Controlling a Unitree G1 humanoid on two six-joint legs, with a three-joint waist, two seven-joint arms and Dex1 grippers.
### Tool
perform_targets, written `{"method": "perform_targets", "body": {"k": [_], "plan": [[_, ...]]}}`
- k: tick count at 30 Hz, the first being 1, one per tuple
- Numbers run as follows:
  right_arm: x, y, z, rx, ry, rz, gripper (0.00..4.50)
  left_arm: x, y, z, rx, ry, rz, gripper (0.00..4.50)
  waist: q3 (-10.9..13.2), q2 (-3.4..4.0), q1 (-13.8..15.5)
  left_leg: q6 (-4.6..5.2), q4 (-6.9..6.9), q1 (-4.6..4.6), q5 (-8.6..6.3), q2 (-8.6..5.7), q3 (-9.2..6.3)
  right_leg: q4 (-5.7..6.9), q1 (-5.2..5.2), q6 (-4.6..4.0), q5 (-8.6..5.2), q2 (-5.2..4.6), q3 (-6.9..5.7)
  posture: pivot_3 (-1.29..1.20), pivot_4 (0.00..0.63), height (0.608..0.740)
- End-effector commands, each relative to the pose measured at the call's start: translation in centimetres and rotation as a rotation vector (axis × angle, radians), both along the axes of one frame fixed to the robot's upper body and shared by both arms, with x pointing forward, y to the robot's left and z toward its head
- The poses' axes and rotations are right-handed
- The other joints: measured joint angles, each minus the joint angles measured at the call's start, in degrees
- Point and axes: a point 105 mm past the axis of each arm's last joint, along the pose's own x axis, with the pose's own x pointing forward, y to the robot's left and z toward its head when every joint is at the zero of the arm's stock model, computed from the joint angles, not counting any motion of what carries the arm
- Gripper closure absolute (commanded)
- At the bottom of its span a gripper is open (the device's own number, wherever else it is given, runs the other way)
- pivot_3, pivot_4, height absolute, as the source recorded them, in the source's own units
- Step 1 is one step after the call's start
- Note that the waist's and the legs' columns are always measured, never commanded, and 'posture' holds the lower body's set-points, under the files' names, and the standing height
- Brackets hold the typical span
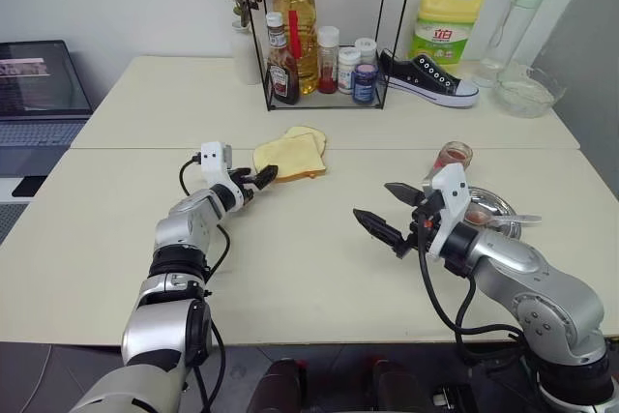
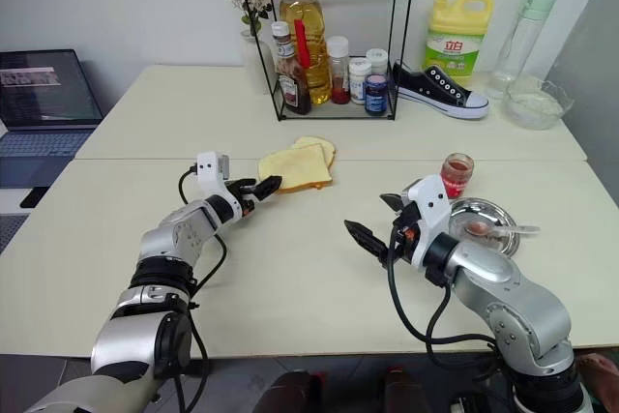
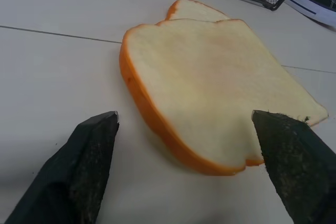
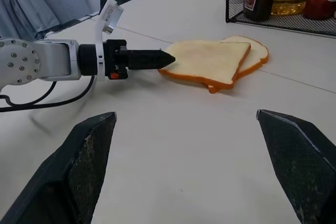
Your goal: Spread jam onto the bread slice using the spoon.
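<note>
Left claw point(image 1: 263, 177) wide, straddling corner of top bread slice point(image 1: 288, 154), probably to grasp it. Right claw point(image 1: 384, 211) wide, empty; spoon point(image 1: 510, 220) waits in steel dish point(image 1: 498, 202) beside jam jar point(image 1: 453, 156).

The table point(image 1: 319, 268) looks smooth and matt; the round dish point(image 1: 498, 202) is shiny metal; the bread slice point(image 3: 210, 82) looks soft and porous.

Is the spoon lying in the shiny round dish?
Yes, the spoon rests in the round steel dish with its handle poking over the rim, beside the jam jar.
</note>
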Motion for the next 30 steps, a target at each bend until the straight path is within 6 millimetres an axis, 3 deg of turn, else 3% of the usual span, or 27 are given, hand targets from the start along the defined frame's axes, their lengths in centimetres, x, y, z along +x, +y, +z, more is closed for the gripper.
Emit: {"method": "perform_targets", "body": {"k": [1,11,14,17,20,26,30], "plan": [[0.1,0.1,1.4,0.012,-0.058,0.008,0.00,0.1,-0.2,0.8,-0.003,-0.040,-0.019,1.55,0.0,0.00,-0.1,0.00,-0.01,-0.01,0.00,0.00,0.00,0.00,-0.02,0.00,0.00,0.00,0.00,0.00,0.150,0.740],[0.5,-0.5,1.3,0.016,-0.060,-0.018,0.00,0.3,0.6,1.6,-0.006,-0.061,0.010,4.46,0.0,0.00,-0.1,0.00,-0.01,-0.01,0.00,0.01,0.00,-0.01,-0.02,0.00,0.00,0.00,0.01,0.00,0.150,0.740],[0.7,-0.7,1.2,0.019,-0.061,-0.027,0.00,0.5,1.1,2.2,0.016,-0.061,0.026,4.46,0.0,0.00,-0.2,0.00,-0.01,0.00,0.00,0.01,0.00,0.00,-0.02,0.00,0.00,0.00,0.02,0.00,0.150,0.740],[0.9,-1.0,1.3,0.025,-0.063,-0.038,0.00,0.7,0.3,4.7,0.033,-0.114,-0.043,4.46,0.0,-0.02,-0.3,0.00,-0.02,-0.01,0.00,0.02,0.00,0.00,-0.04,0.00,0.00,0.00,0.02,0.00,0.150,0.740],[1.1,-1.4,1.6,0.035,-0.071,-0.053,0.00,0.5,-2.1,8.4,0.050,-0.197,-0.171,4.46,0.0,-0.06,-0.2,0.00,-0.01,-0.05,0.00,0.03,-0.02,0.02,-0.07,0.00,0.00,0.02,0.00,0.00,0.150,0.740],[1.0,-2.8,2.0,0.028,-0.082,-0.080,0.00,-1.8,-6.8,12.8,0.086,-0.265,-0.431,4.46,0.0,-0.07,-0.2,0.00,0.01,-0.06,0.00,-0.09,0.04,-0.02,-0.04,0.00,0.00,0.06,0.09,0.00,0.150,0.740],[-1.4,-3.9,1.3,-0.032,-0.032,-0.013,0.00,-4.4,-9.7,15.3,0.004,-0.264,-0.586,4.46,0.1,-0.08,-0.3,0.00,-0.01,-0.12,0.00,-0.03,-0.02,-0.06,-0.07,0.01,-0.01,0.02,0.12,0.00,0.150,0.740]]}}
